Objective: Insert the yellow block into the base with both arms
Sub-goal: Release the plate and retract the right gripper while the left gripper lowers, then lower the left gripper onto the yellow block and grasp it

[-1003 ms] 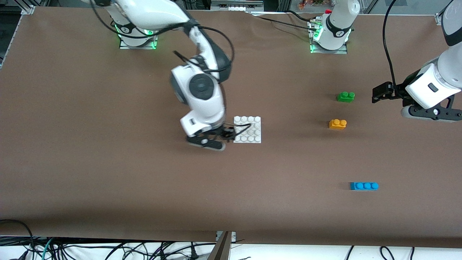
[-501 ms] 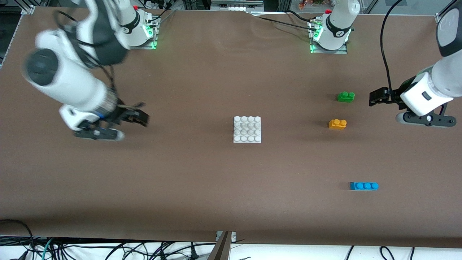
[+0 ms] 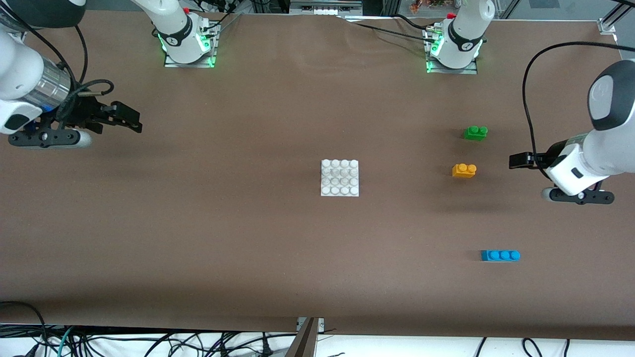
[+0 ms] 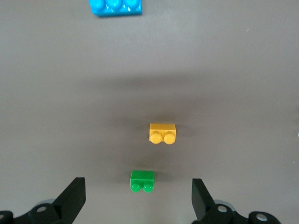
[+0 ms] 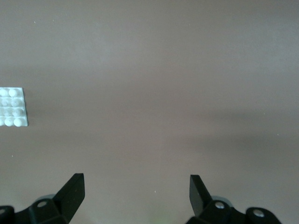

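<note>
Yellow block (image 3: 464, 170): glossy orange-yellow plastic, two round studs, on brown counter (image 3: 248, 248) between white studded base (image 3: 340, 178) and left pincer (image 3: 518, 161), released. Right pincer (image 3: 130, 120) released, over the right arm's end.

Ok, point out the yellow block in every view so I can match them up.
Front view: yellow block lies on the table between the green brick and the blue brick.
Left wrist view: yellow block sits mid-picture.
Right wrist view: not in it.
Shared landmark: the green brick beside it in the front and left wrist views.
</note>
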